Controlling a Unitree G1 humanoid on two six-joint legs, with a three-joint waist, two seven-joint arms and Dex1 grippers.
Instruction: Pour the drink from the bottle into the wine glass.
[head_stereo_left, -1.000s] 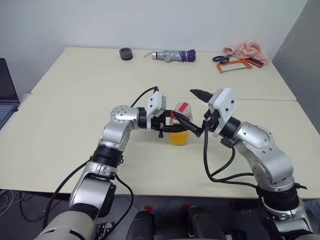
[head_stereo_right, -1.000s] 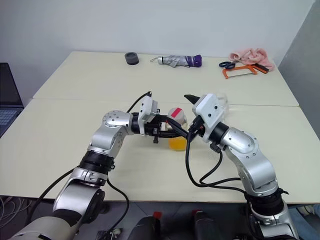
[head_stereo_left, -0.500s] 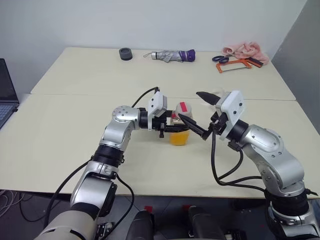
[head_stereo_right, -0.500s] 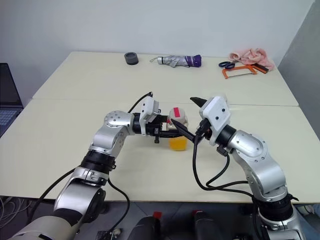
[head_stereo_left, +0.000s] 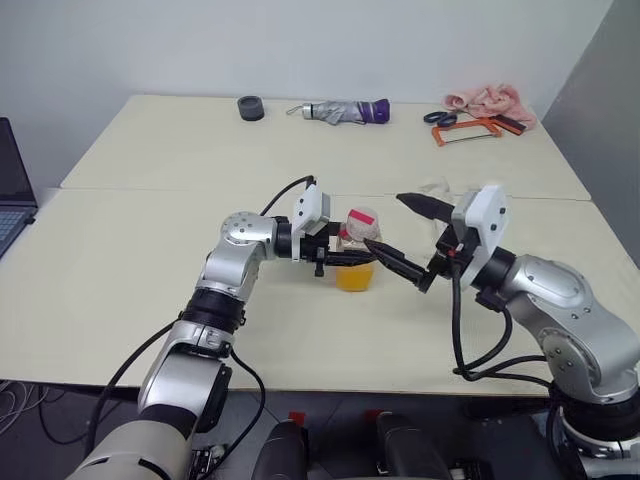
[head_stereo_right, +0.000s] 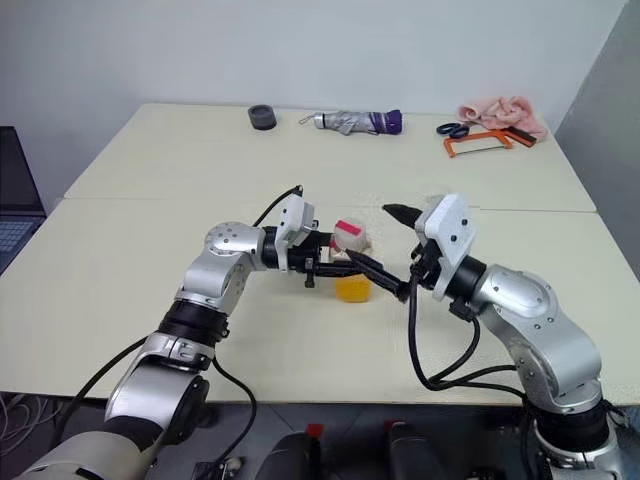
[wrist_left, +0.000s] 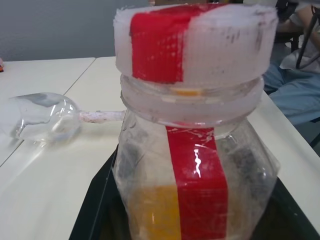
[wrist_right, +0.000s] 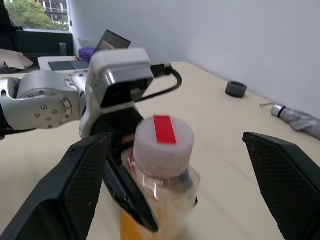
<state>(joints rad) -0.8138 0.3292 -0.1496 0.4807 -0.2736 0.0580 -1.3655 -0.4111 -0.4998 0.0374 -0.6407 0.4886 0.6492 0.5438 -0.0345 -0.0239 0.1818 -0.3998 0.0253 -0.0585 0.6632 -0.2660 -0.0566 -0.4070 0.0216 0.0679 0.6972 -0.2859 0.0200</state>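
Observation:
The bottle (head_stereo_left: 357, 245) stands upright on the cream table (head_stereo_left: 150, 250). It is clear, with a whitish cap, a red strip down its side and the orange drink (head_stereo_left: 355, 277) in its lower part. My left gripper (head_stereo_left: 345, 257) is shut on the bottle's body from the left. To the bottle's right, my right gripper (head_stereo_left: 385, 221) is open wide, its lower fingertip close to the bottle and its fingers (wrist_right: 75, 190) standing off either side of the cap. In the left wrist view, the wine glass (wrist_left: 45, 117) appears to lie on its side on the table behind the bottle.
Along the table's far edge lie a black tape roll (head_stereo_left: 251, 107), a folded umbrella (head_stereo_left: 340, 110), scissors and an orange hacksaw (head_stereo_left: 468, 128), and a pink cloth (head_stereo_left: 487, 98). A laptop (head_stereo_left: 10, 190) sits at the left edge.
My right gripper has drawn back to the right, away from the bottle's cap, still open. The left gripper and the bottle have stayed where they were.

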